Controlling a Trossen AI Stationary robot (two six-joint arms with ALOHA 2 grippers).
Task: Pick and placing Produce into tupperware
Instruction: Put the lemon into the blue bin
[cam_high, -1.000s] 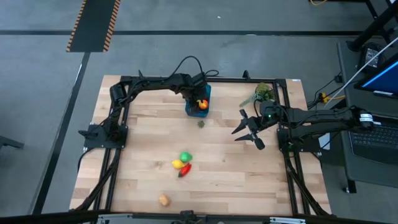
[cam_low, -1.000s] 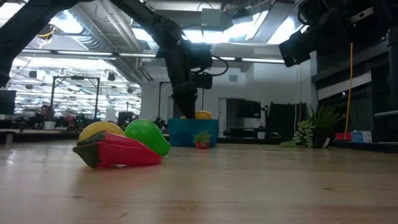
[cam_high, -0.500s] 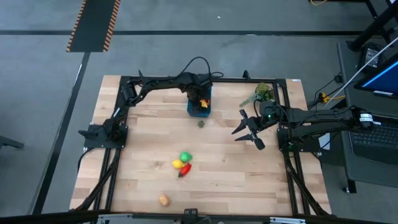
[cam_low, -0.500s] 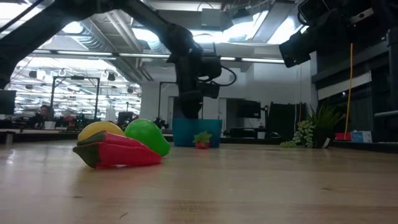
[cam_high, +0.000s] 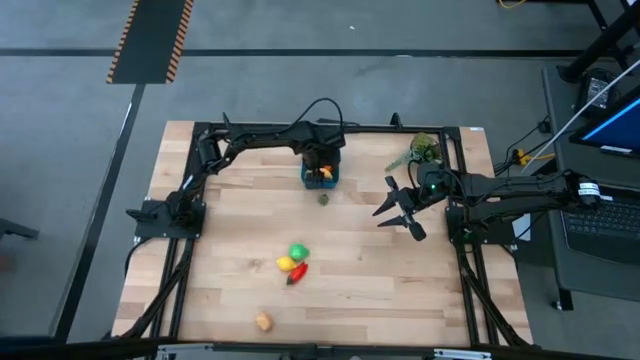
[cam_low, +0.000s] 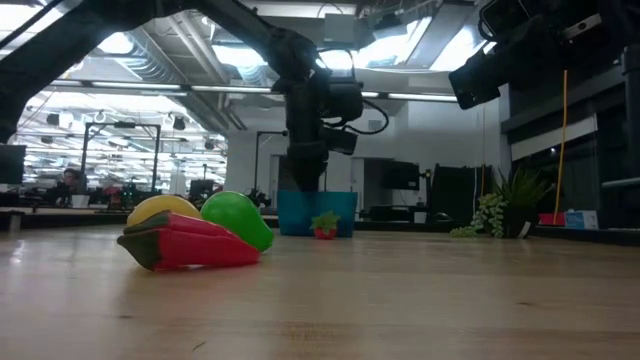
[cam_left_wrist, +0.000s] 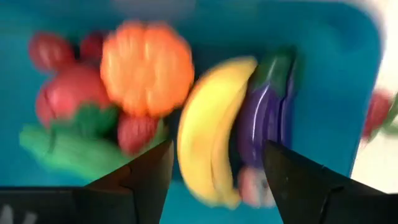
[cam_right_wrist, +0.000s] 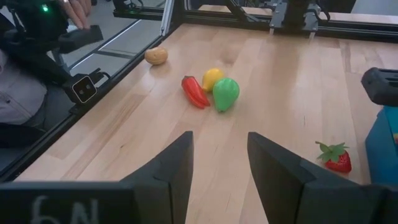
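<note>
The teal tupperware stands at the table's far middle. In the left wrist view it holds an orange, a yellow banana, a purple eggplant, a green cucumber and red pieces. My left gripper hangs open over it, pointing down, a finger on either side of the banana and clear of it. My right gripper hovers open at the table's right with nothing between its fingers. A strawberry lies on the table just in front of the tub.
A green fruit, a yellow one and a red pepper lie together at mid-table. A brown piece lies near the front edge. A leafy sprig sits at the far right. A person stands beside the table.
My left gripper has barely moved and is still over the tub. The banana, which showed above the tub's rim in the low view a second ago, no longer shows there.
</note>
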